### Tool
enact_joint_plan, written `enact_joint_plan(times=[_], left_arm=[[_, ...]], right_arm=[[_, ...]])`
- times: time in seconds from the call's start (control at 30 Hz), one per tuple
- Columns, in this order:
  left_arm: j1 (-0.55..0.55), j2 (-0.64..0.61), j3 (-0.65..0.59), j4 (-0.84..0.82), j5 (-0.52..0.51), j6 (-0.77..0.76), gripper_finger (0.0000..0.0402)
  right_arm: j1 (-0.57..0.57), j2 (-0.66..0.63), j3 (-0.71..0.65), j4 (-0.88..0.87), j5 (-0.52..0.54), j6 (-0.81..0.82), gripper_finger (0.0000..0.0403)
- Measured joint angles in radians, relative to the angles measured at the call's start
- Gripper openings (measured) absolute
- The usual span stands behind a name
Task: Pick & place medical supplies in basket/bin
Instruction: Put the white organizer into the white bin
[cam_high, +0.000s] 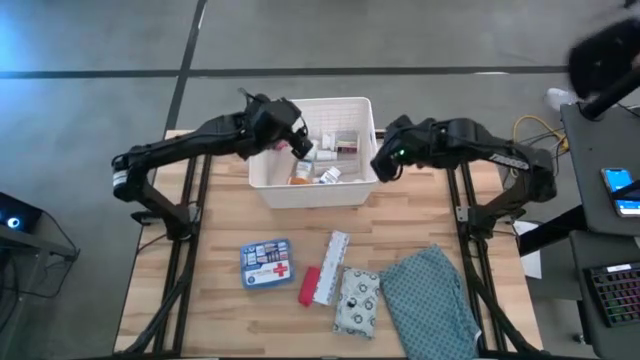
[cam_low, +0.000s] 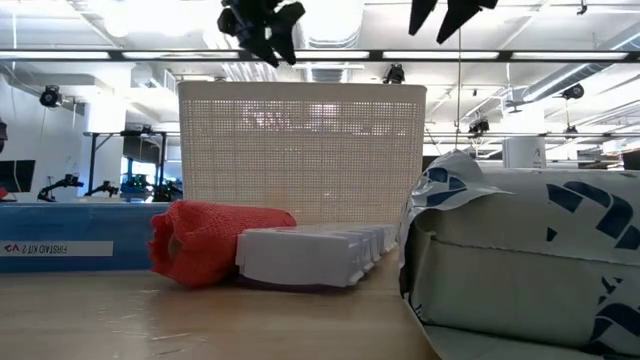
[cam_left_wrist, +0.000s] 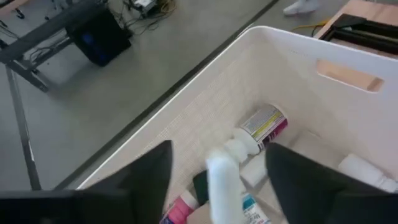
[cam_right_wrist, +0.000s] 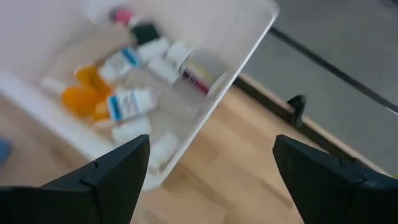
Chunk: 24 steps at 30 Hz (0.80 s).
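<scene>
The white lattice basket (cam_high: 312, 192) stands at the table's far middle and holds white pill bottles (cam_right_wrist: 132, 102), an orange vial (cam_right_wrist: 84, 99) and boxes. My left gripper (cam_high: 300, 146) hangs open over the basket's left half. In the left wrist view (cam_left_wrist: 219, 149) a white bottle (cam_left_wrist: 222, 183) shows in the gap between its fingers, apart from both. My right gripper (cam_high: 381, 166) is open and empty above the basket's right rim (cam_right_wrist: 245, 56). On the near table lie a blue first-aid box (cam_high: 266, 262), a red item (cam_high: 309, 285), a flat white packet (cam_high: 331, 267) and a patterned pouch (cam_high: 358, 300).
A large teal patterned cloth (cam_high: 430, 295) lies at the near right of the table. In the low view the red item (cam_low: 215, 242), white packet (cam_low: 310, 257) and pouch (cam_low: 530, 255) stand in front of the basket (cam_low: 300, 150). Bare wood lies left and right of the basket.
</scene>
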Motion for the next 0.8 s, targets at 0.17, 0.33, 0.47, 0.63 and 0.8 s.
enact_joint_plan(times=[0.17,0.33,0.47,0.63,0.8], left_arm=[[-0.076,-0.074,0.006,-0.086,0.017,-0.001,0.0296],[-0.279,-0.18,-0.006,-0.256,0.05,-0.093,0.0305],[-0.453,-0.257,-0.064,-0.329,0.052,-0.3,0.0306],[-0.632,-0.345,-0.205,-0.337,0.05,-0.586,0.0306],[-0.766,-0.399,-0.359,-0.334,0.05,-0.843,0.0306]], right_arm=[[0.058,0.0,-0.103,0.055,-0.105,-0.014,0.0329],[0.166,0.0,-0.231,0.225,-0.3,-0.189,0.0329],[0.261,0.009,-0.355,0.406,-0.363,-0.431,0.0329],[0.34,0.087,-0.461,0.641,-0.457,-0.662,0.033],[0.365,0.235,-0.466,0.655,-0.474,-0.892,0.033]])
